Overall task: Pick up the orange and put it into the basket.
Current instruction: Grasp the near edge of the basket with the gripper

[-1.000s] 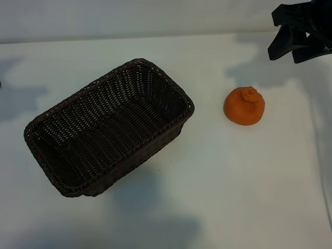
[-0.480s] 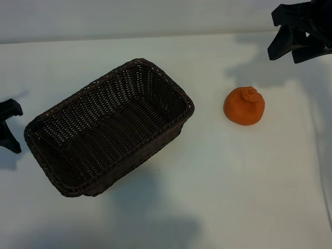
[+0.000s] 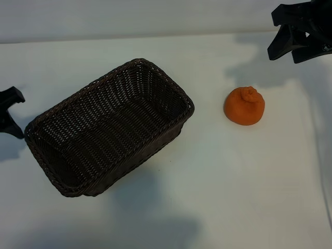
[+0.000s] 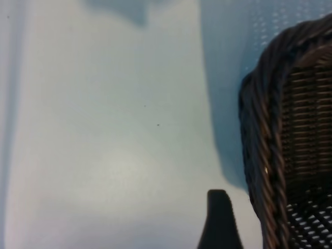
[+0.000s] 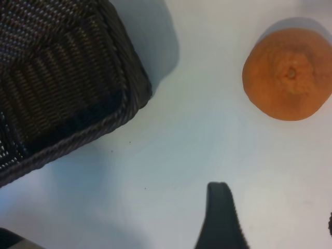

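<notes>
- White desk [image 3: 218, 197] fills the whole scene; on it you have the basket [image 3: 62, 187] lying aslant left of centre and the orange [image 3: 244, 106] sitting alone at about 3 o'clock from it, clearly apart from its rim.
- What changed: a second ago your left pincer [image 3: 8, 112] was out of the exterior view altogether. It has since come in at the left edge, at 9 o'clock from the basket, just beside the basket's far-left corner.
- Everything else is as it was: orange and basket have not shifted, and your right pincer [image 3: 299, 39] hangs in the same spot at the top right corner, at roughly 1 o'clock from the orange.
- For the task, I read this as preparation only. The orange is untouched and the basket has nothing in it, so the pick has not begun.
- Your left arm has arrived on the far side from the fruit; it looks better placed to steady the basket than to fetch anything.
- Left pincer: jaws well apart, holding nothing. In its wrist view one finger [image 4: 220, 220] stands over bare desk close beside the basket wall [image 4: 270, 150]; I cannot tell whether it touches.
- Right pincer: also wide and empty. Its wrist view shows a finger [image 5: 220, 218] above bare desk, with the orange [image 5: 288, 72] ahead, not between the jaws.
</notes>
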Tool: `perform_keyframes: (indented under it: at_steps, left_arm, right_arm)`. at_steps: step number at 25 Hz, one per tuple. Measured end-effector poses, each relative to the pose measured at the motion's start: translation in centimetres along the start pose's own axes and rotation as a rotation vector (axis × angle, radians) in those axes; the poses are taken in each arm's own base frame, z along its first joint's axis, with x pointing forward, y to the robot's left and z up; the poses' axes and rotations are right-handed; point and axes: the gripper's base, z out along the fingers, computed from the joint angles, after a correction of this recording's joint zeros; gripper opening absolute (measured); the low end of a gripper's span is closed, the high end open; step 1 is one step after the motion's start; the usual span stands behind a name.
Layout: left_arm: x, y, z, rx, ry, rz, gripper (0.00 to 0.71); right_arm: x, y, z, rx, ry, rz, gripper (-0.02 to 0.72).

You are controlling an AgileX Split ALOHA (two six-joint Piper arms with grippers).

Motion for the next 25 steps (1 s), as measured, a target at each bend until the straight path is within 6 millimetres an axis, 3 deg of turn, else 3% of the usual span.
perform_keyframes:
  at_steps: [10,25]
  left_arm:
    - [-1.5,-0.7,2.8,0.011,0.039,-0.029,0.548]
    - [-2.0,-1.4,4.5,0.064,0.081,-0.039,0.548]
  right_arm:
    - [0.0,0.0,0.0,0.000,0.000,0.000,0.478]
    - [0.0,0.0,0.0,0.000,0.000,0.001,0.478]
